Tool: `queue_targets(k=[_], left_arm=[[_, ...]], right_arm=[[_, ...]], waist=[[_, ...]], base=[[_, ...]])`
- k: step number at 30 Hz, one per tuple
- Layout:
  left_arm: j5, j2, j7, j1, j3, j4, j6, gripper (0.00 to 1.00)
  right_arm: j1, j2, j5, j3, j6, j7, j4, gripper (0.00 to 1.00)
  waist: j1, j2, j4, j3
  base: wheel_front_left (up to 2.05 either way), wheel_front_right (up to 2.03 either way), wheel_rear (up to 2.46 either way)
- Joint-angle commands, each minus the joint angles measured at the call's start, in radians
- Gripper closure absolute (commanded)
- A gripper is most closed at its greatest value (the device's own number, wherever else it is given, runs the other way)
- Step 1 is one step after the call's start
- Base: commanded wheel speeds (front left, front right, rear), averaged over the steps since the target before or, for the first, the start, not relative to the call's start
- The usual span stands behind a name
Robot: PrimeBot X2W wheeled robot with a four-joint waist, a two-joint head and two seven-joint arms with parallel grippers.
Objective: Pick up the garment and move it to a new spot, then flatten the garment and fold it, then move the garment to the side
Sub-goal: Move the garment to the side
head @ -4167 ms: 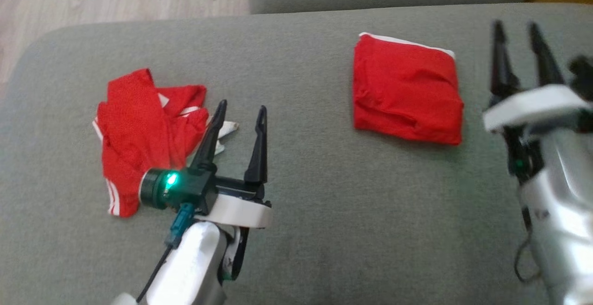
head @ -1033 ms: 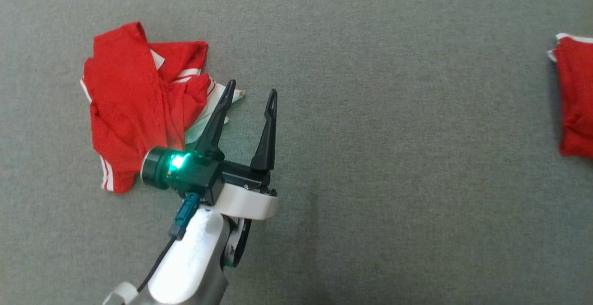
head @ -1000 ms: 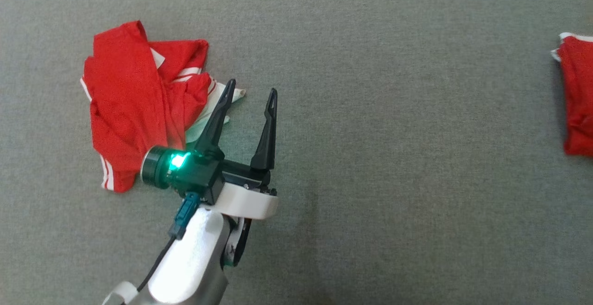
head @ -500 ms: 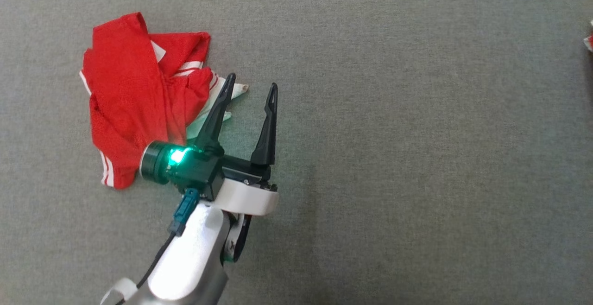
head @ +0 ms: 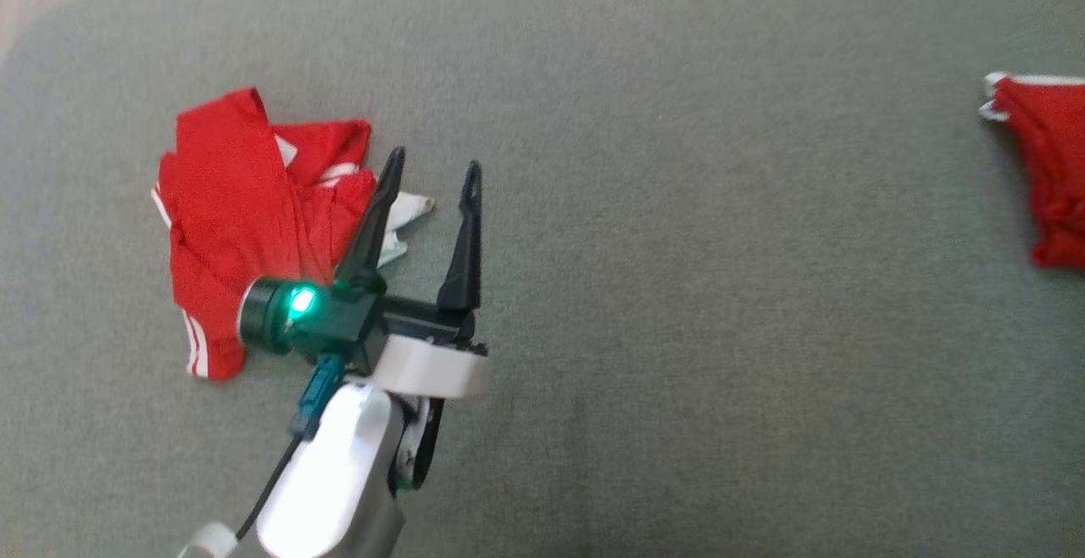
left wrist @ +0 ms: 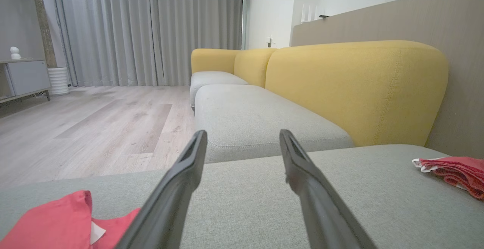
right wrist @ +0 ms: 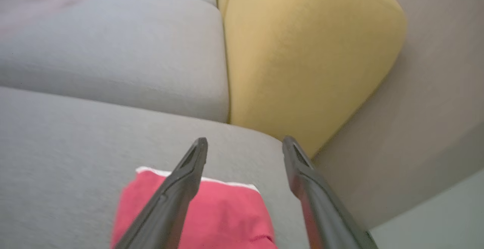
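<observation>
Head view, bottom of frame: pale left forearm (head: 326, 473) rises from the lower left, leaning a little to the right, wrist lamp lit green. Left gripper (head: 435, 159) points up the frame, its two dark fingers spread wide with nothing between them, released and hovering over the grey seat cushion (head: 678, 304). Its left-hand finger crosses the right edge of the crumpled garment (head: 237, 227) in the picture; contact cannot be told. That garment lies bunched in the left-centre of the frame, red with white trim, long axis running top to bottom and tilted slightly. A white-striped hem corner sits at its lower left and a white scrap pokes out to the right, beside the finger. Well apart, at the right edge of the frame, lies the folded garment (head: 1047, 168), cut off by the border, its white-trimmed edge uppermost. In the right wrist view the right gripper (right wrist: 245, 141) hangs over this folded piece, fingers parted, gap empty, gripping nothing. Farther off, in the left wrist view: second grey seat (left wrist: 257, 116), yellow backrest (left wrist: 351, 86), wood floor (left wrist: 94, 128) and grey curtains (left wrist: 151, 29).
</observation>
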Motion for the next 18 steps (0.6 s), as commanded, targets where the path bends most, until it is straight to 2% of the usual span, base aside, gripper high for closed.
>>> queue_targets(k=[1,2,3,5,12,18], left_arm=[[0.006,0.006,-0.005,0.008,0.05,-0.036,-0.002,0.0],[0.005,0.006,-0.005,0.017,0.057,-0.037,-0.003,0.0],[0.005,0.006,-0.005,0.017,0.057,-0.037,-0.003,0.0],[0.004,0.006,-0.005,0.037,0.07,-0.041,-0.004,0.0],[0.005,0.006,-0.005,0.104,0.093,-0.055,-0.015,0.0],[0.005,0.006,-0.005,0.153,0.114,-0.066,-0.016,0.0]], right_arm=[[0.008,0.03,0.004,-0.014,-0.001,-0.034,-0.065,0.0],[0.014,0.057,0.011,-0.03,-0.001,-0.044,-0.09,0.0],[0.014,0.057,0.011,-0.03,-0.001,-0.044,-0.09,0.0],[0.036,0.111,0.023,-0.059,-0.001,-0.06,-0.15,0.0],[0.159,0.293,0.039,-0.178,-0.001,-0.071,-0.422,0.0],[0.333,0.468,0.005,-0.235,-0.001,-0.06,-0.658,0.0]], waist=[[0.0001,-0.0001,-0.022,-0.056],[0.0001,-0.0001,-0.024,-0.07],[0.0001,-0.0001,-0.024,-0.07],[0.0001,-0.0001,-0.029,-0.094],[0.0001,-0.0001,-0.027,-0.151],[0.0001,-0.0001,-0.023,-0.175]], base=[[0.0,0.0,0.0],[0.0,0.0,0.0],[0.0,0.0,0.0],[0.0,0.0,0.0],[0.0,0.0,0.0],[0.0,0.0,0.0]])
